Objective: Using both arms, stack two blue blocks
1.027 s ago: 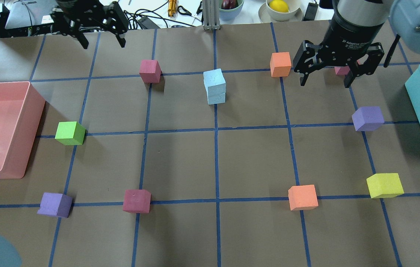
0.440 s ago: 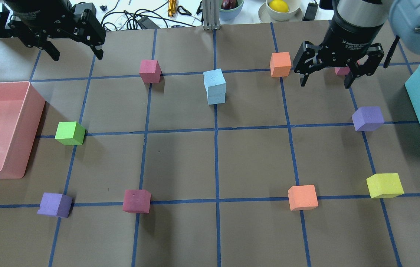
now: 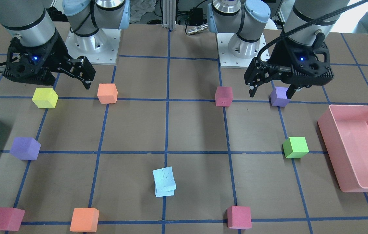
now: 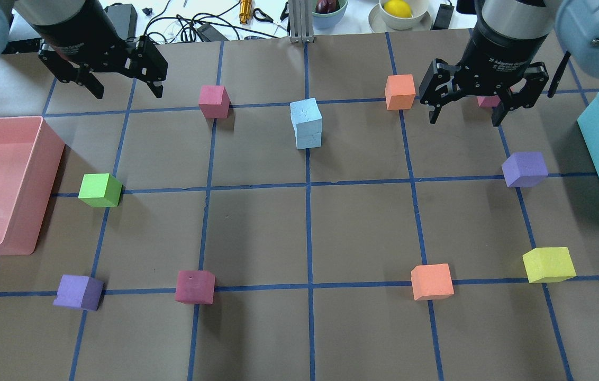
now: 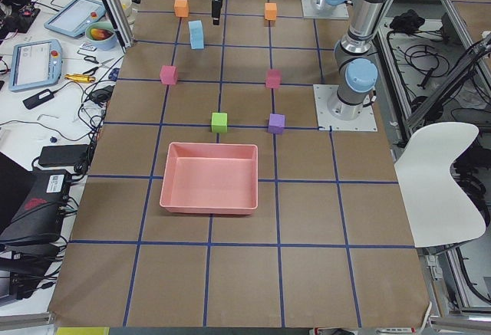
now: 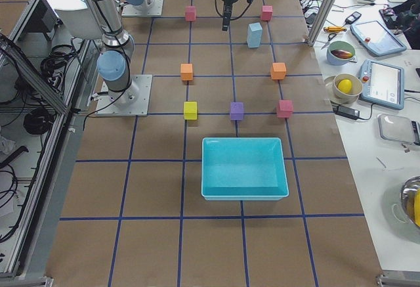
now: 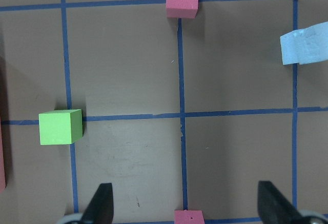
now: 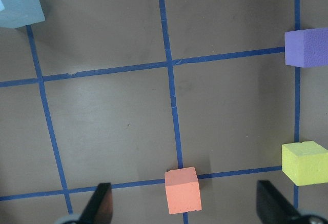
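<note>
Two pale blue blocks stand stacked in the far middle of the table, the upper one point(image 4: 306, 112) slightly twisted on the lower one point(image 4: 308, 138). The stack also shows in the front view point(image 3: 164, 182), the left wrist view point(image 7: 307, 43) and the right wrist view point(image 8: 18, 3). My left gripper point(image 4: 125, 87) is open and empty, raised at the far left, well left of the stack. My right gripper point(image 4: 463, 114) is open and empty, raised to the right of the stack. Neither touches a block.
A pink bin point(image 4: 40, 159) stands at the left edge and a teal bin point(image 4: 596, 132) at the right edge. Loose cubes lie about: green point(image 4: 99, 190), red point(image 4: 214, 101), orange point(image 4: 400, 91), red, purple point(image 4: 524, 169), yellow point(image 4: 548, 264), orange point(image 4: 432, 281), dark red point(image 4: 194, 286), purple point(image 4: 78, 291).
My left gripper swung left and then came nearer over the far-left table, still open. My right gripper and the blue stack have stayed in place.
</note>
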Controlling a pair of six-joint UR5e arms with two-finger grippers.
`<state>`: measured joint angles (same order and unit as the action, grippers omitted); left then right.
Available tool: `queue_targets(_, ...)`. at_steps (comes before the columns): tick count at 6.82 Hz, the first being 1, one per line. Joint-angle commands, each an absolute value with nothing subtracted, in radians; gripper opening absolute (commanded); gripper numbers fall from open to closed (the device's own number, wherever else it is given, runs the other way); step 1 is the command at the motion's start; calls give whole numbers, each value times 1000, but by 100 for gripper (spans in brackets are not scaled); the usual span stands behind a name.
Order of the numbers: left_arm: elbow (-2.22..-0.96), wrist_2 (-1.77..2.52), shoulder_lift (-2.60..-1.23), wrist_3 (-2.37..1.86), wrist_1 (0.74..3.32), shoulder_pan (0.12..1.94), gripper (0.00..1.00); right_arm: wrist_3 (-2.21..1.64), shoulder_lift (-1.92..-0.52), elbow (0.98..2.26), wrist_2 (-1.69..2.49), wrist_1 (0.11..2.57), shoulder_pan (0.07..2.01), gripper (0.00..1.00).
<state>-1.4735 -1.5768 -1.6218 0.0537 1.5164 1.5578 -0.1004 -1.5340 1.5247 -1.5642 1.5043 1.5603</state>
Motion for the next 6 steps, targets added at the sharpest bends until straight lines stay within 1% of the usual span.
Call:
queue_targets(1, -1497, -1586, -1599, 31, 1499, 1583, 100, -104, -1534, 1526, -1563, 1505, 1560, 100)
queue_targets(6, -1500, -1580, -1577, 40, 1499, 1562, 100, -110, -1534, 1526, -1563, 1515, 1560, 100)
